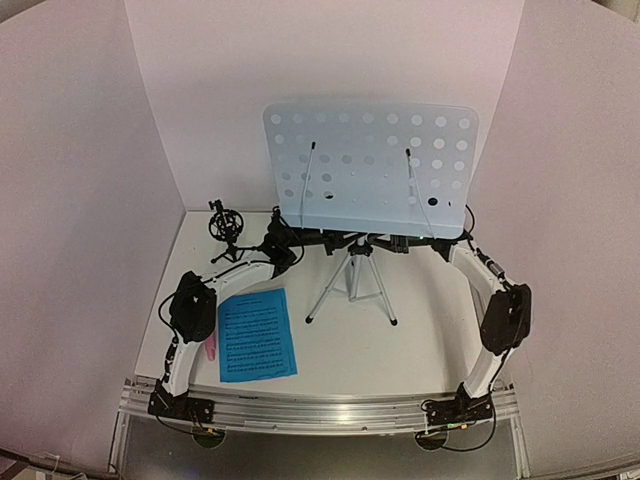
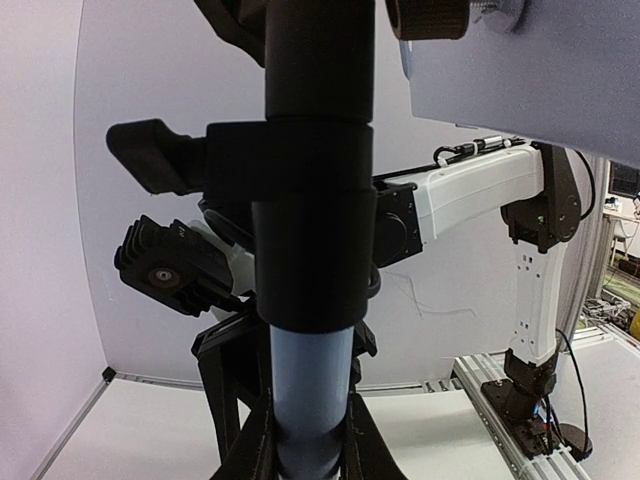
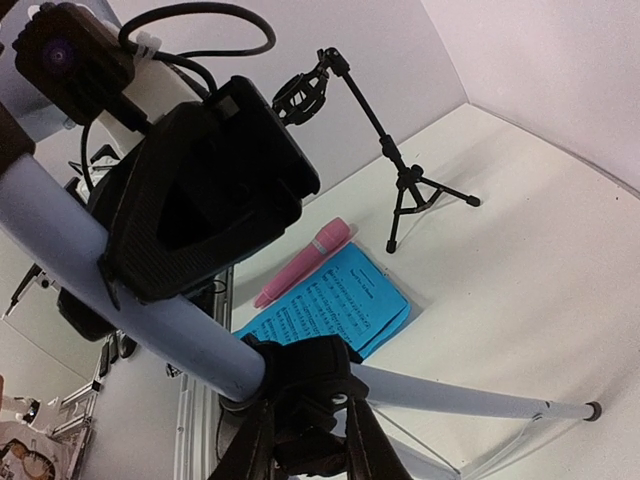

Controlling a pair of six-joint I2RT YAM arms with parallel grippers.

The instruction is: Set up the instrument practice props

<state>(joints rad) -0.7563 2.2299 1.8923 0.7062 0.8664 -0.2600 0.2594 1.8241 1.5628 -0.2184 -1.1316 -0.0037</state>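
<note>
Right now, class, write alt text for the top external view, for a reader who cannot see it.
A pale-blue perforated music-stand desk on silver tripod legs stands mid-table, with the left gripper and right gripper at its post from either side. Blue printed sheet-music pages, a pink stick microphone and a small black tripod mic mount sit to its left.

Pale-blue pole seen upright at centre, close to lens. Black collar fitted above it, black lever projecting from collar to left. Left fingers set tight against pole on both sides at bottom edge. Underside of pale-blue desk seen at upper right. White right arm extended from right toward collar, its base mounted on metal rail. White surface seen below, white walls behind.
</note>
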